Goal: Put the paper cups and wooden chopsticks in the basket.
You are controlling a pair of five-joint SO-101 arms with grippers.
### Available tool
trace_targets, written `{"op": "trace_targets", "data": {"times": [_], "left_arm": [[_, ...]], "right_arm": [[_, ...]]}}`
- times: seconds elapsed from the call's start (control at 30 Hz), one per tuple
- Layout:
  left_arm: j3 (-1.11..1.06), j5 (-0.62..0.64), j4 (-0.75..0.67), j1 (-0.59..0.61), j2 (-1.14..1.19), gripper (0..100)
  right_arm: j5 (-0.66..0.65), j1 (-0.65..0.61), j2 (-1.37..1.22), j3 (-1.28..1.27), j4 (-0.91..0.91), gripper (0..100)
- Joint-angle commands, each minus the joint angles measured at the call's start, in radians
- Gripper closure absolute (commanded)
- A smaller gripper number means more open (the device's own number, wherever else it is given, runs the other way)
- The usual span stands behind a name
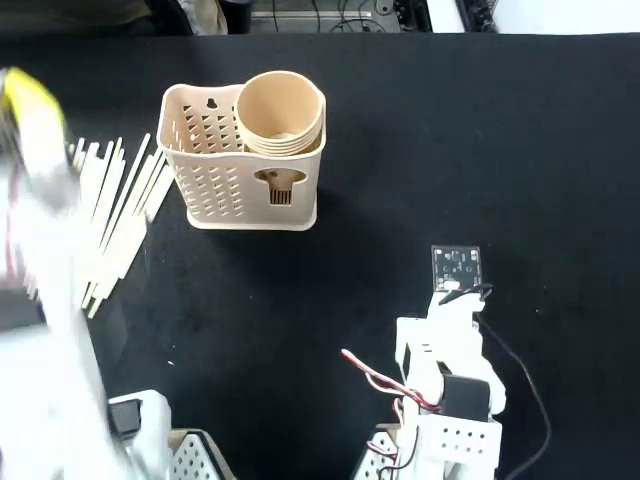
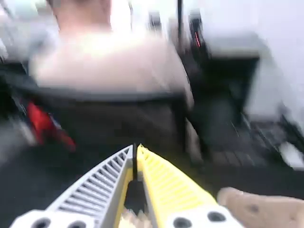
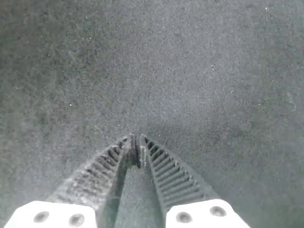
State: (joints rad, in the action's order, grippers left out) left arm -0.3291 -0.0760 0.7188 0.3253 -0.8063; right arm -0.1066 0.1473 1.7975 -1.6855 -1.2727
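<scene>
A beige perforated basket [image 1: 235,185] stands upright at the back of the black table, and a stack of paper cups [image 1: 281,112] sits in its right half. Several wooden chopsticks [image 1: 118,215] lie loose on the table just left of the basket. My left gripper [image 1: 32,112], with one yellow finger, is blurred and raised near the table's left edge beside the chopsticks; in the left wrist view its fingertips [image 2: 136,153] meet, so the left gripper is shut. My right gripper [image 3: 137,148] is shut with nothing in it, low over bare table near the front.
The right arm [image 1: 447,385] is folded at the front right with red and white wires beside it. A beige shape [image 2: 259,209] shows at the edge of the left wrist view. Dark furniture and cables lie beyond the table's back edge.
</scene>
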Motion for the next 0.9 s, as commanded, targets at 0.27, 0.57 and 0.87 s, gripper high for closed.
{"op": "trace_targets", "data": {"times": [0.27, 0.57, 0.87], "left_arm": [[1.181, 0.308, 0.847, -0.315, 0.830, 74], [1.457, 0.310, 1.039, -0.312, 1.069, 74], [1.346, 0.310, 1.039, -0.311, 1.065, 74]], "right_arm": [[-0.005, 0.011, 0.068, -0.001, -0.005, 98.0], [-0.005, 0.011, 0.068, -0.001, -0.005, 98.0], [-0.005, 0.011, 0.068, -0.001, -0.005, 98.0]]}}
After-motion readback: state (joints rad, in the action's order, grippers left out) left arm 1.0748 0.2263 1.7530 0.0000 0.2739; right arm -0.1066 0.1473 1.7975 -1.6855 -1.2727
